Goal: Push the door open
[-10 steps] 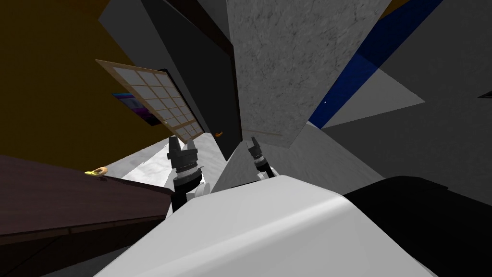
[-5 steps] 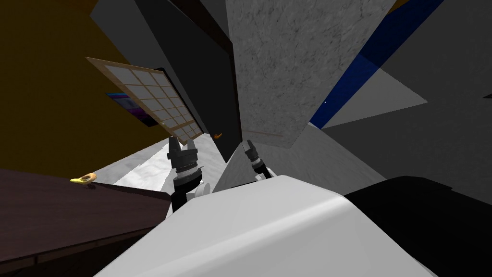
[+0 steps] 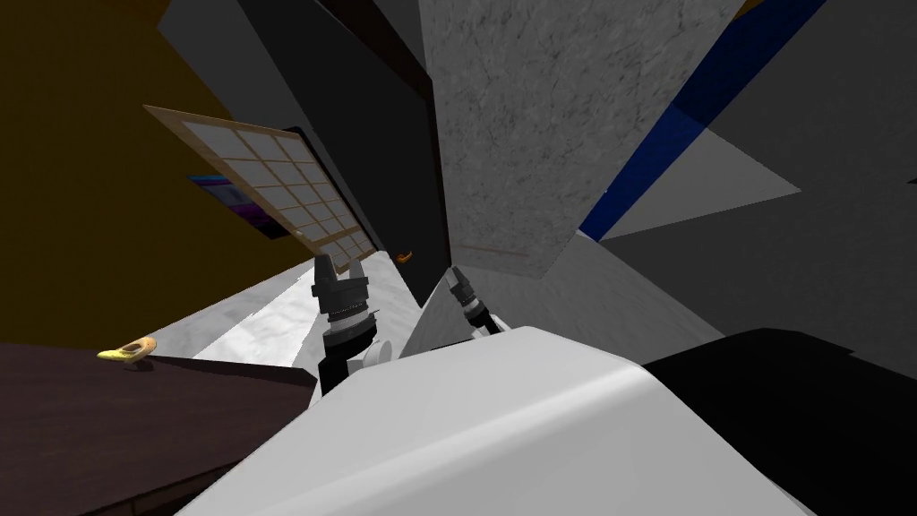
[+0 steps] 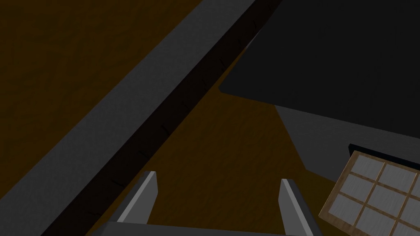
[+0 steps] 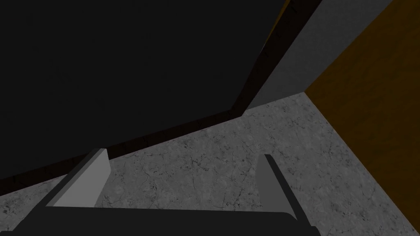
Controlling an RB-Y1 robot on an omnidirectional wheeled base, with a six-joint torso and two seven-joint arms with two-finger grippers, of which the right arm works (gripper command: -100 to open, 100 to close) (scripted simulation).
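Black, or near enough, is the one door (image 3: 394, 152), which stands just ahead of both tools. Its single small orange handle (image 3: 405, 256) sits between them, a little beyond their tips. Two arms are raised side by side, forearms pointing toward the door. The left tool (image 3: 339, 267) has its two fingers (image 4: 141, 197) spread wide with nothing between them. Ahead of it and to its outer side hangs one wood-framed paned panel (image 3: 269, 184). The right tool (image 3: 455, 274) also gapes empty, its two fingers (image 5: 82, 183) aimed where the door's dark face meets a grey mottled wall (image 3: 528, 116). Whether its tips touch either, I cannot tell. Well off beyond the left tool's outer side, one yellow object (image 3: 127, 350) lies on a dark brown desk (image 3: 81, 421).
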